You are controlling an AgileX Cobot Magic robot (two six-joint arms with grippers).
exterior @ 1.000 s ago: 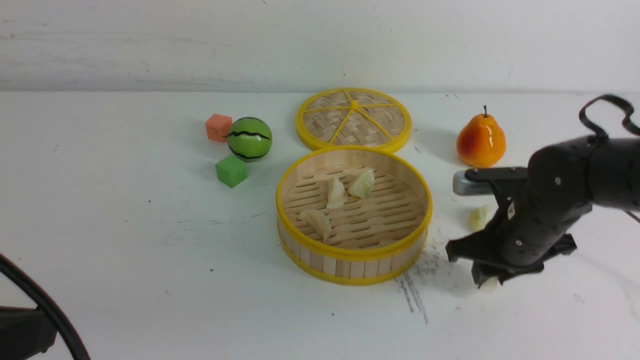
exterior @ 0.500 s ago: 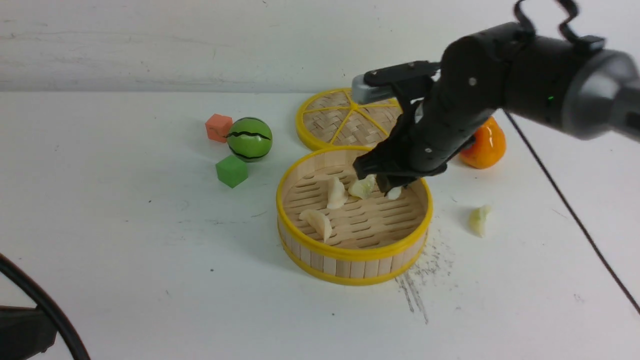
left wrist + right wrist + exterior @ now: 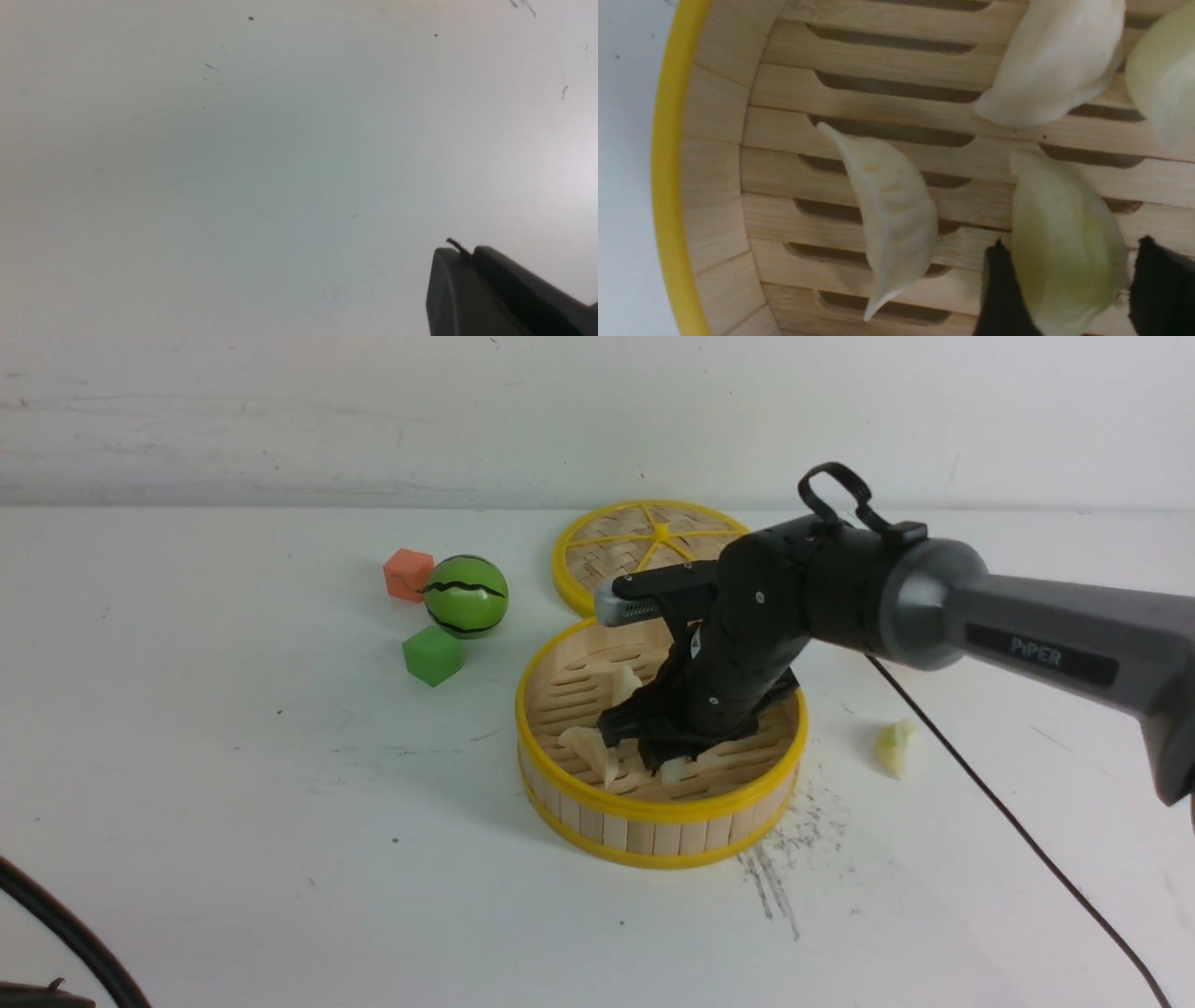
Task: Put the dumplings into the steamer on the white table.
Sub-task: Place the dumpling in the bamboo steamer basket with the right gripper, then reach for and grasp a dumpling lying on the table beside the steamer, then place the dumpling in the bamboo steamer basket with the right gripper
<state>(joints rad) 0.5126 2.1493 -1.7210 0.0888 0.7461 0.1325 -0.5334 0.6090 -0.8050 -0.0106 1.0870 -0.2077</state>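
Four dumplings (image 3: pixel 896 214) lay in the steamer (image 3: pixel 665 811), the one near six o'clock seemingly loose between the right gripper's (image 3: pixel 1071 247) parted fingers, the left gripper (image 3: pixel 465 254) closed, while a fifth dumpling (image 3: pixel 893 748) awaited placing on the white table (image 3: pixel 373 915), at the steamer's three o'clock.

Lab-type setting, or a staged robot test station. Main sign: dark jointed robot arm (image 3: pixel 840 588) with "PiPER" lettering, reaching in from the right over a plain white table (image 3: pixel 327 859). Cable (image 3: pixel 1018 821) hangs loose below it. Bare pale wall (image 3: pixel 373 420) behind the far edge, lightly scuffed. Tabletop marked with dark scratches and specks. Props look toy-like: green cube (image 3: pixel 433 656), orange cube (image 3: pixel 408 575), glossy striped ball (image 3: pixel 466 596). Bamboo steamer (image 3: pixel 663 810) hints at cooking. Rest of room out of frame.
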